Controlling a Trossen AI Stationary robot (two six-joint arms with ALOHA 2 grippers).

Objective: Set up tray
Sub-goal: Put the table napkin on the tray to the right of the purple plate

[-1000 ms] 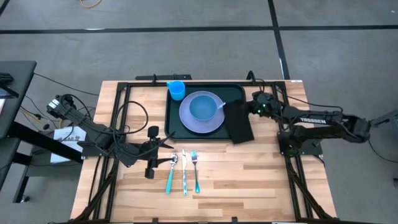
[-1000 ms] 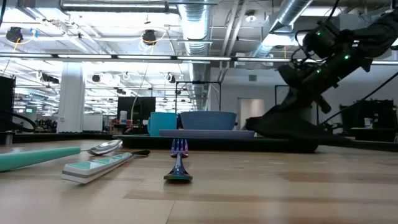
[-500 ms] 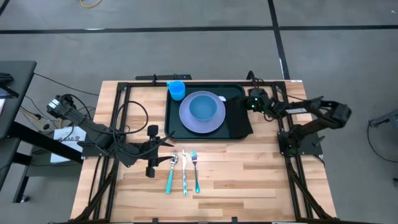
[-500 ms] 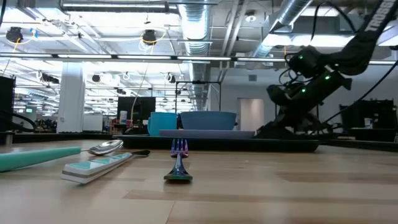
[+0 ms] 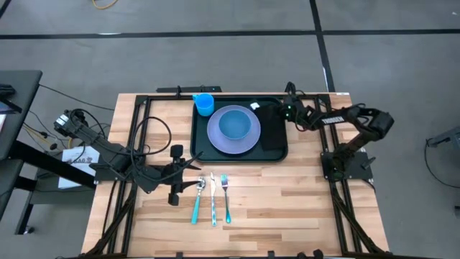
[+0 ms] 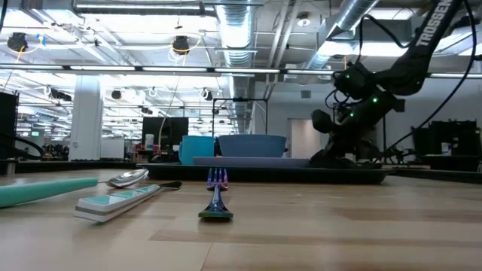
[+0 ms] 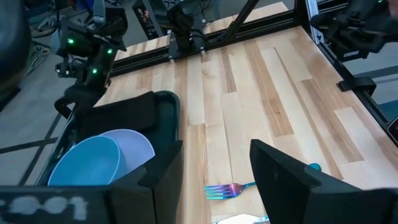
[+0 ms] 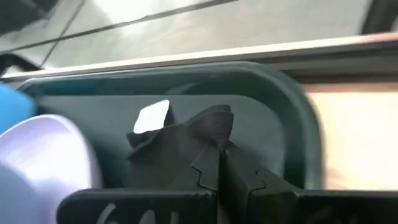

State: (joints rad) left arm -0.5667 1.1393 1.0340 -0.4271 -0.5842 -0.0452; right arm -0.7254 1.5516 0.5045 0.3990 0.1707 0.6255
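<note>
Reaching right arm, fingers [image 8: 219, 167] pinching napkin [image 5: 270, 126]

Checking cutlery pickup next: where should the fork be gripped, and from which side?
Grip the fork mid-handle from straight above, with fingers across it. It lies flat on the table, with a gap on either side of the teal handle, the knife lying parallel alongside.

Dk green-black tray [image 5: 198, 140], lavender plate [image 5: 215, 137], blue bowl [image 5: 235, 125], blue cup [image 5: 205, 104], black napkin [image 5: 272, 129]

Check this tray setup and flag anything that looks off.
The black napkin in the tray is bunched into a peak, pinched in the right tool, not lying flat. Fork, knife and spoon are on the table.
</note>
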